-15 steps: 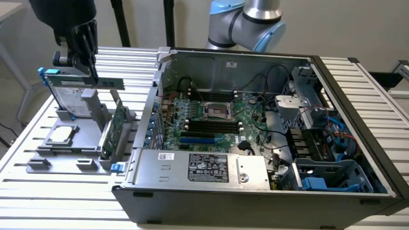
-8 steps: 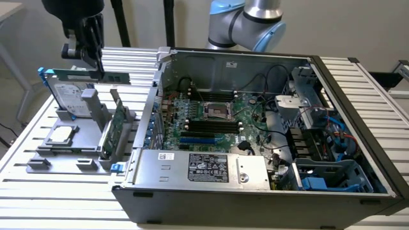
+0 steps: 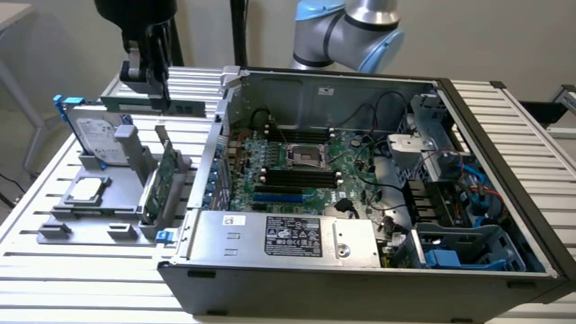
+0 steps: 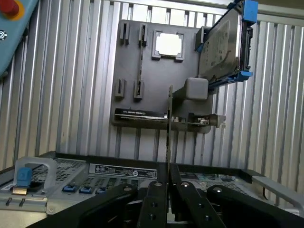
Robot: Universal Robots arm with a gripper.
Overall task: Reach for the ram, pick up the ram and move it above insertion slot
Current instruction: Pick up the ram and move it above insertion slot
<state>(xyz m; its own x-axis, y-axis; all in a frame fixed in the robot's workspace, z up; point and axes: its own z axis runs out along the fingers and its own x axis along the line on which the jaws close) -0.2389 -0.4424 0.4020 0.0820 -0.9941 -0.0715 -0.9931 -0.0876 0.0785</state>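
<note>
Gripper (image 4: 167, 183) fingers (image 4: 156, 199) are closed on the ram (image 4: 168, 128), pinching it near its middle; the thin green stick runs edge-on straight out from between the fingertips. In the exterior view the gripper (image 3: 160, 94) holds the ram (image 3: 153, 105) lifted above the grey fixture tray (image 3: 85, 226), to the exterior view's left of the open computer case (image 3: 360, 270).

Beyond the fingertips: the hard drive (image 4: 221, 47) with blue rails, standing on edge in the tray. Processor chip (image 4: 168, 44) lies flat in its pocket. Expansion card (image 3: 160, 183) stands upright on the tray.

White label on the power supply (image 3: 293, 237) carries print, unreadable. Motherboard (image 3: 297, 169) memory slots are visible inside the case.
</note>
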